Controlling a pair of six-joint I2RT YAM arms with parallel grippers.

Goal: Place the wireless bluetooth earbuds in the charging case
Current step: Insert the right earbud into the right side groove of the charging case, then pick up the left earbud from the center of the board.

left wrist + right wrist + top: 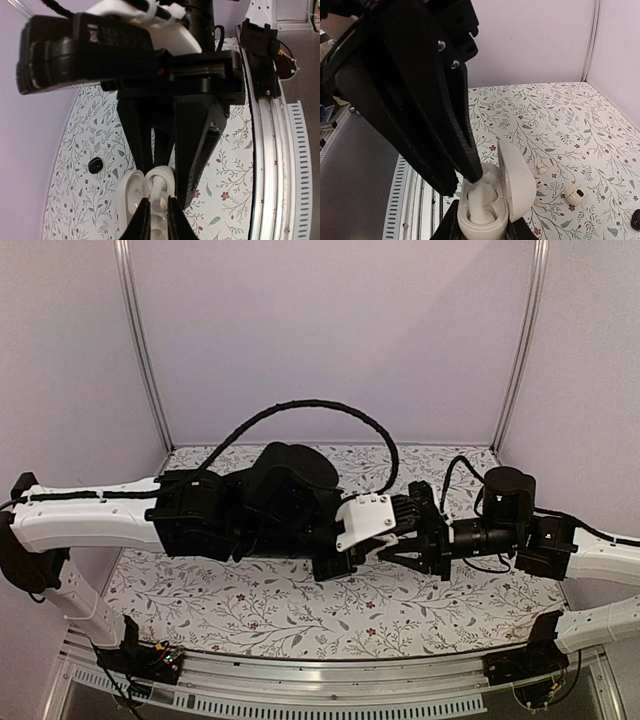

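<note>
Left arm [90,512] and right arm [600,555] each reach inward from their own side, forearms near level, and the wrists meet nose to nose at centre. Left gripper [157,202]: fingers almost together, just letting go of a white earbud [160,180]. Right gripper [482,222]: fingers set wider, clamping the charging case [517,182] on both flanks, directly below the left fingertips.

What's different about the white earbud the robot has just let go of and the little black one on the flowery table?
The white earbud has just been let go by the left gripper; the black earbud lies loose, touched by nothing. The white earbud stands in the open charging case, which the right gripper holds; the black earbud rests on the table, apart from it. Both are tiny beside the gripper fingers.
</note>
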